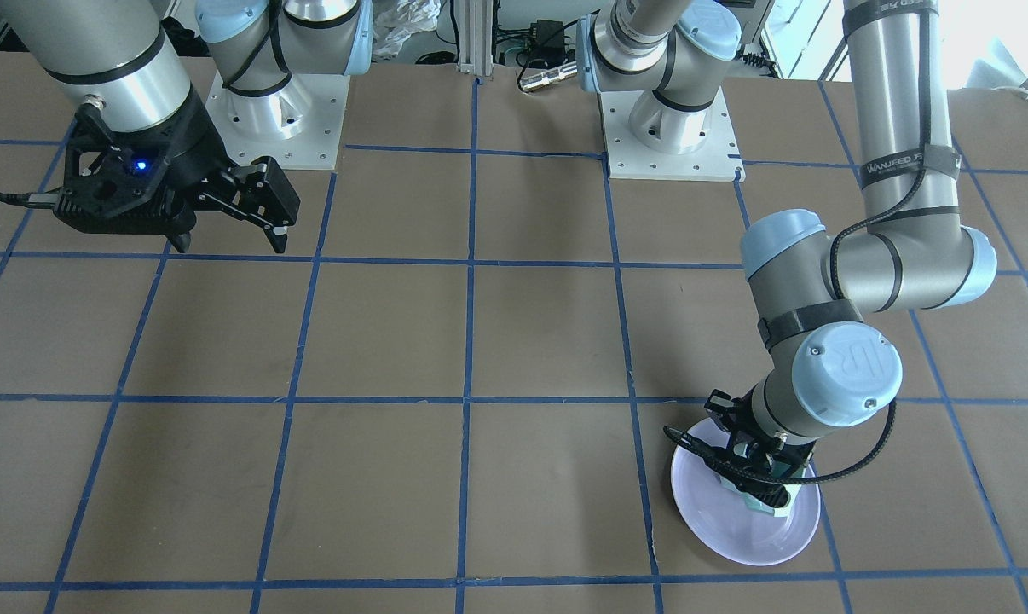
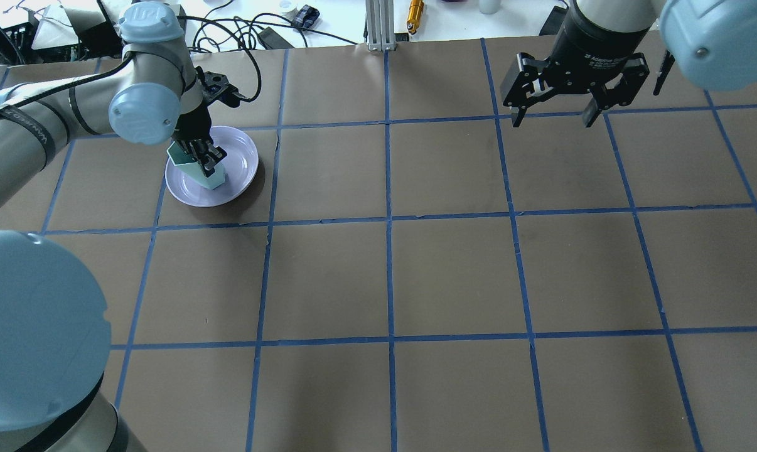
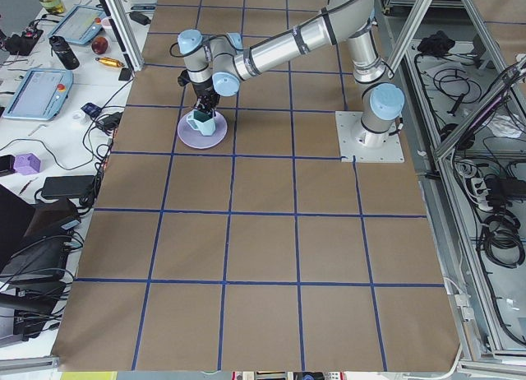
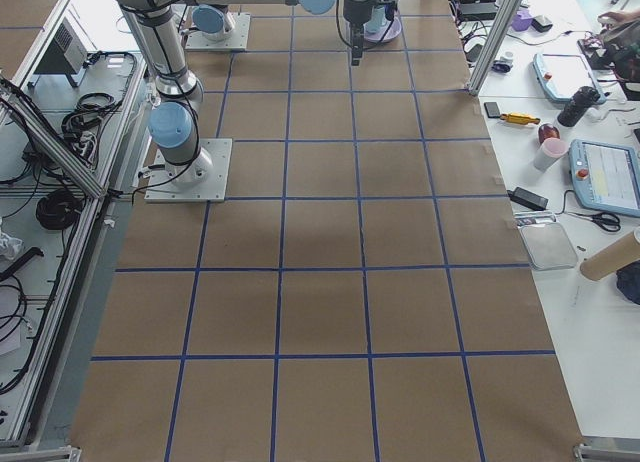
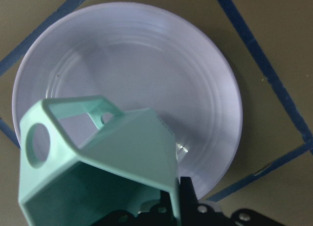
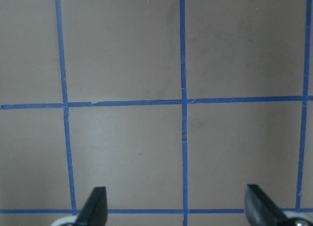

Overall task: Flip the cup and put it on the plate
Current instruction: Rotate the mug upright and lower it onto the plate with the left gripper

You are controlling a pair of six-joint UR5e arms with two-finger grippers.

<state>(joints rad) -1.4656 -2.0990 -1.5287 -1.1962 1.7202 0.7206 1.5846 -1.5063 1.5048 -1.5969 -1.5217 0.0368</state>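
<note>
While the left claw (image 2: 204, 162), below a WANJEED strap (image 1: 898, 173), clamps the cup (image 5: 127, 152), the right claw (image 2: 553, 120) gapes.

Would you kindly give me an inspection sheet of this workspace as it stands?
Surface: brown table with blue tape grid.
Job's things: cup tilted over plate; contact unclear.
Clutter: nothing seen on the table.
Grippers: left gripper shut on cup; right gripper open, empty, raised.
Cables: black cable looped at left wrist.
Surroundings: cluttered side bench.
</note>
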